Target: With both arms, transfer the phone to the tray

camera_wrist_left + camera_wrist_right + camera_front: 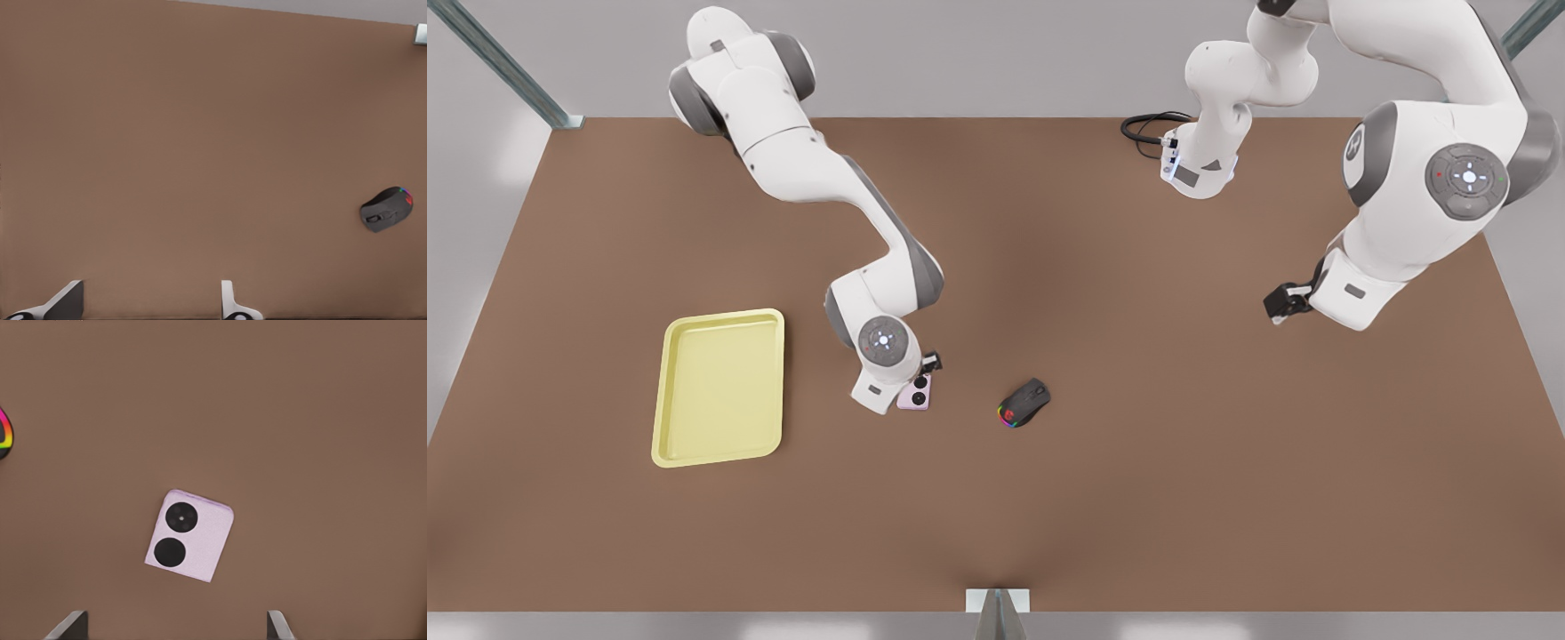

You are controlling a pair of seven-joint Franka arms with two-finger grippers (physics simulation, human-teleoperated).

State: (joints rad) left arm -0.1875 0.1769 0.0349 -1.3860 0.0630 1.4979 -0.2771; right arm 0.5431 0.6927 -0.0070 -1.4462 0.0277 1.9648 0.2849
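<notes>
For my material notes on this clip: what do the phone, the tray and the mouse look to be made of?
Phone: smooth matte pale pink shell, likely plastic or coated metal, with two glossy black camera circles. Tray: pale yellow, even colour, rounded corners and moulded rim, probably plastic. Mouse: matte black plastic by its look, with a rainbow-lit edge. All are simulator renders, so finishes are approximate.

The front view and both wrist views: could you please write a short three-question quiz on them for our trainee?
1. True or false: the phone already lies in the tray.
2. Which gripper hovers open above the phone?
3. Fill in: the black thing on the table, apart from the phone on the front view's right, is a ____.

Key:
1. False; it lies on the table.
2. The right gripper; the left gripper waits open, farther off.
3. Mouse.
</notes>
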